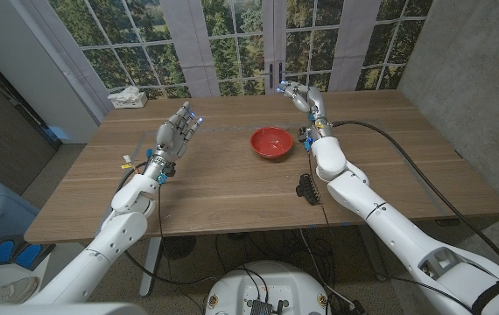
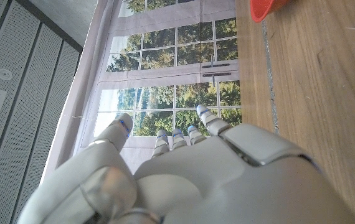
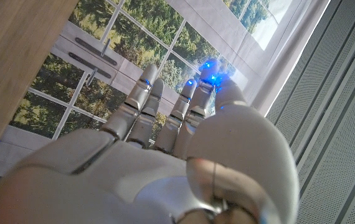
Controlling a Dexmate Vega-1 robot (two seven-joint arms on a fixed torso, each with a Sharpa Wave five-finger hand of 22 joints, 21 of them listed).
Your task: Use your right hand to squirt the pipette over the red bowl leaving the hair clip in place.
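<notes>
Pipette: I cannot make it out for certain; the small dark thing at my right wrist is its camera mount, just beside the red bowl (image 1: pixel 270 142), which sits mid-desk (image 1: pixel 223 188). Hair clip (image 1: pixel 308 187) rests nearer, beside my forearm. My right hand (image 1: pixel 303 96) hovers raised beyond the bowl, fingers nearly closed, holding nothing.

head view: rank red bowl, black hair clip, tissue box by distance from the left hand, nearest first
From the left hand:
1. Tissue box, at the table's far left corner, behind the hand. Close to the bowl's distance, so 1 and 2 are hard to split.
2. Red bowl, mid-table, toward the robot's right.
3. Black hair clip, near edge, beside the right forearm, plainly farthest.
</notes>
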